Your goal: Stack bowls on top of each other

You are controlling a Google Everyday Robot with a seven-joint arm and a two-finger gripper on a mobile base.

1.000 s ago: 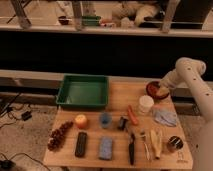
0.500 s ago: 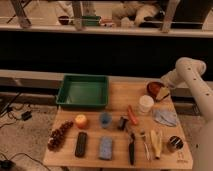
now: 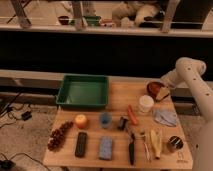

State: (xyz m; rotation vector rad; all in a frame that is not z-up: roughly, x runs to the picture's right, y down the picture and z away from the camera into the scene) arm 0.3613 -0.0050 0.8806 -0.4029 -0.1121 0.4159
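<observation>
A reddish bowl (image 3: 153, 88) sits at the far right of the wooden table (image 3: 117, 156). Its rim looks dark and its inside reddish. I cannot make out a second, purple bowl apart from it; it may be hidden under the gripper or nested there. My gripper (image 3: 163, 93), at the end of the white arm (image 3: 189, 75), is above the bowl's right rim, open and not touching it.
A green tray (image 3: 82, 91) is at the back left. A white round container (image 3: 146, 104) stands just in front of the bowl, with a carrot (image 3: 132, 115), a blue cup (image 3: 105, 119), an orange (image 3: 80, 121), a grey cloth (image 3: 165, 117), a banana (image 3: 156, 141) and a dark can (image 3: 174, 143) nearby.
</observation>
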